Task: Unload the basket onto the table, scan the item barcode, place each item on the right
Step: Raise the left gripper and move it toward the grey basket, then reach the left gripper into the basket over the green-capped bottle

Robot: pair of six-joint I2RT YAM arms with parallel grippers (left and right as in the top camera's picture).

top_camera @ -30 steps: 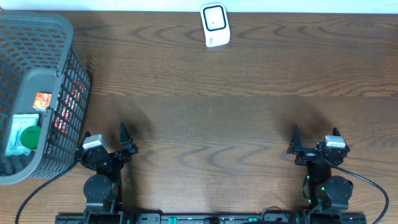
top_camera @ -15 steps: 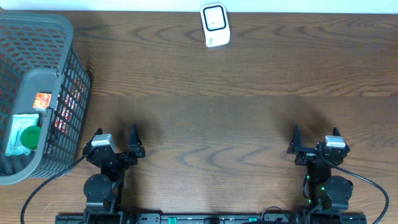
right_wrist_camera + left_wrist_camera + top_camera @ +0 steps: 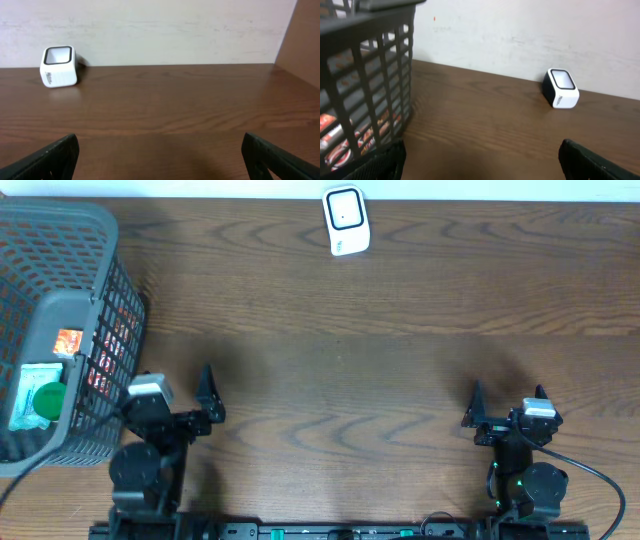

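- Left claw released, jaws wide, nothing between them; it sits near left, just beside the basket's right wall.
- Right claw also released and empty, near right.
- Green-capped pack lies inside the grey mesh basket at the left edge, toward its near end.
- Red-printed packs show through the mesh.
- White scanner stands at the far edge of the table, about centre, well apart from basket and both claws.

A white scanner sits at the far edge of the wooden bench, against a pale wall; the right tool's fingers are spread wide.
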